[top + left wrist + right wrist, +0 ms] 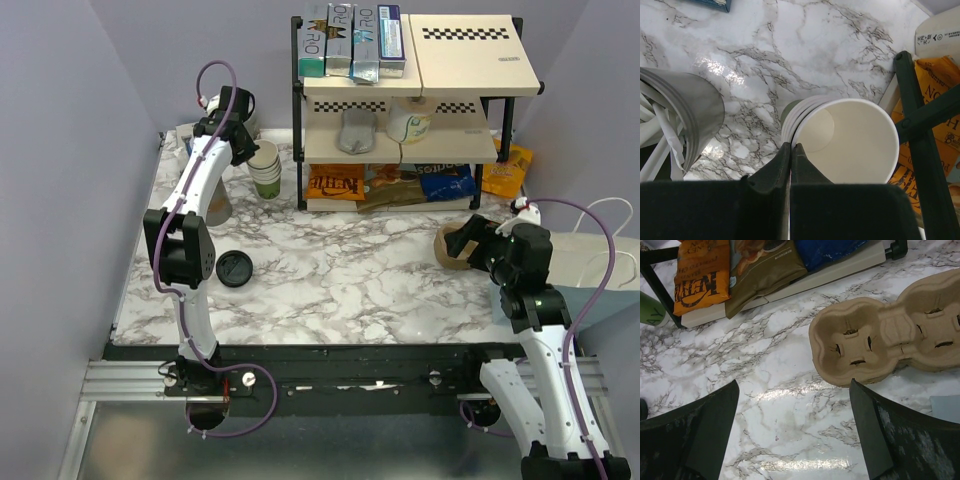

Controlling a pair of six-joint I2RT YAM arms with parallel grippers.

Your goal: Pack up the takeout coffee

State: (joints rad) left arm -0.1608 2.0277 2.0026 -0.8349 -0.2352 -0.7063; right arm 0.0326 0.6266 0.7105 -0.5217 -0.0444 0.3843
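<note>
Left claw (791,146) pinched shut at the cup stack's (850,140) rim, beside a metal tin (687,107); right claw (794,385) gapes wide near the cardboard carrier (880,340).

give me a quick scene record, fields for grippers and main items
left gripper: shut, tips at the cup stack rim
right gripper: open, by the pulp carrier
loose black lid: flat on the table, front left
metal holder: left of the stack
lidded coffee: not seen

White-shelled left arm (198,178) and right arm (550,385), black joints, black jaws, looping purple cables (233,95).
</note>
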